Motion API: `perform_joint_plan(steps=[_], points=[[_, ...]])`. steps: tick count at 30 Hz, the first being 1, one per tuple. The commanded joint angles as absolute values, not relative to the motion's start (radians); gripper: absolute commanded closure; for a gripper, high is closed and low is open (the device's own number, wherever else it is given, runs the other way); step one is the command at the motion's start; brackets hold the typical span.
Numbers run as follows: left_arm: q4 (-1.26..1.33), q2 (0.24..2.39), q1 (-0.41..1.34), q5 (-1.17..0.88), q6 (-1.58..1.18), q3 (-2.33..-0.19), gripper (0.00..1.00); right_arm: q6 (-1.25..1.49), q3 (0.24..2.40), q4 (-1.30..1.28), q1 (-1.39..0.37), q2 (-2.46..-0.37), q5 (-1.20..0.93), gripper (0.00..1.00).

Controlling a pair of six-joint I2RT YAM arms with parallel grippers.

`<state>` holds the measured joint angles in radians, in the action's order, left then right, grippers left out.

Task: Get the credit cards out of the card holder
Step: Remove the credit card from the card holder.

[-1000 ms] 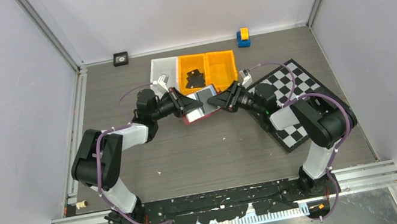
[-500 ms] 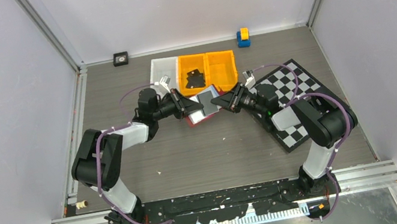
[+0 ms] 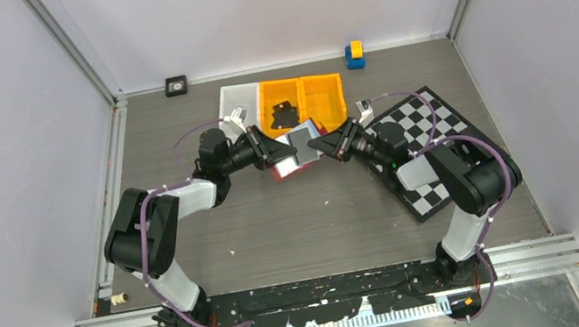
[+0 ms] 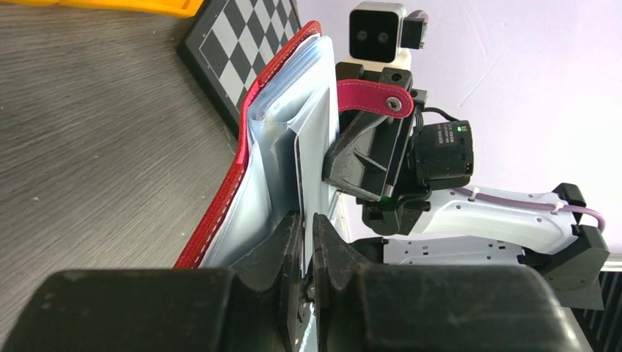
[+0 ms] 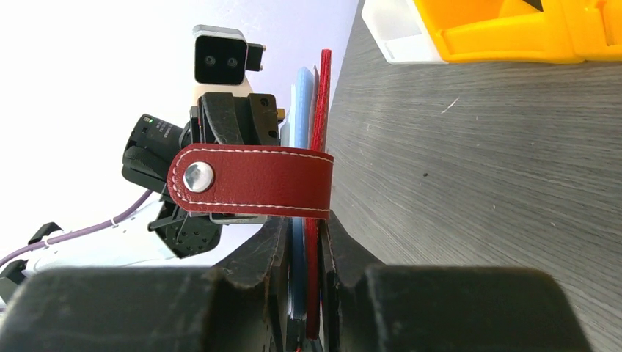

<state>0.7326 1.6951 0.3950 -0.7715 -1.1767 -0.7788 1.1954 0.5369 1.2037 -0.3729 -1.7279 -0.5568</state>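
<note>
The red card holder [image 3: 298, 150] is held on edge above the table between my two grippers, its pale bluish sleeves [image 4: 282, 125] fanned open. The left gripper [image 3: 277, 155] [image 4: 306, 220] is pinched on the edge of one pale sleeve, jaws almost together. Opposite it, the right gripper [image 3: 325, 145] [image 5: 304, 220] is shut on the red cover [image 5: 320, 110] together with some sleeves. The snap tab [image 5: 249, 180] hangs across in front of the right fingers. The credit cards are hidden; no tan card shows in any view.
Two orange bins [image 3: 302, 101] and a white bin [image 3: 240, 99] stand just behind the holder. A chequered board [image 3: 430, 149] lies under the right arm. A blue and yellow block [image 3: 354, 54] and a small black square [image 3: 176, 85] sit at the back wall.
The right gripper has narrowed onto the holder's cover. Both grippers and the holder have stayed about where they were.
</note>
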Motion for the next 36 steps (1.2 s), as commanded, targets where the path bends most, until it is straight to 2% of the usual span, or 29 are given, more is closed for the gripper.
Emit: perform_joint_plan(steps=[1,6,11,17,25,31,36], points=[[0.892,1.669,0.402,-0.831,-1.228,-0.774,0.88,1.207,0.549,1.28,-0.376,-1.721,-0.564,0.85],[0.929,1.669,0.401,-0.833,-1.245,-0.766,0.9,1.21,0.551,1.28,-0.376,-1.727,-0.565,0.83],[0.933,1.673,0.399,-0.833,-1.252,-0.764,1.0,1.221,0.545,1.291,-0.368,-1.733,-0.563,0.81],[0.944,1.68,0.393,-0.832,-1.261,-0.761,1.0,1.241,0.54,1.322,-0.356,-1.748,-0.564,0.8],[0.948,1.681,0.393,-0.831,-1.261,-0.758,0.93,1.25,0.54,1.331,-0.354,-1.755,-0.568,0.79],[0.954,1.693,0.391,-0.83,-1.267,-0.758,1.0,1.25,0.541,1.333,-0.354,-1.757,-0.568,0.79],[0.974,1.697,0.387,-0.831,-1.281,-0.753,0.98,1.249,0.536,1.33,-0.35,-1.756,-0.563,0.78]])
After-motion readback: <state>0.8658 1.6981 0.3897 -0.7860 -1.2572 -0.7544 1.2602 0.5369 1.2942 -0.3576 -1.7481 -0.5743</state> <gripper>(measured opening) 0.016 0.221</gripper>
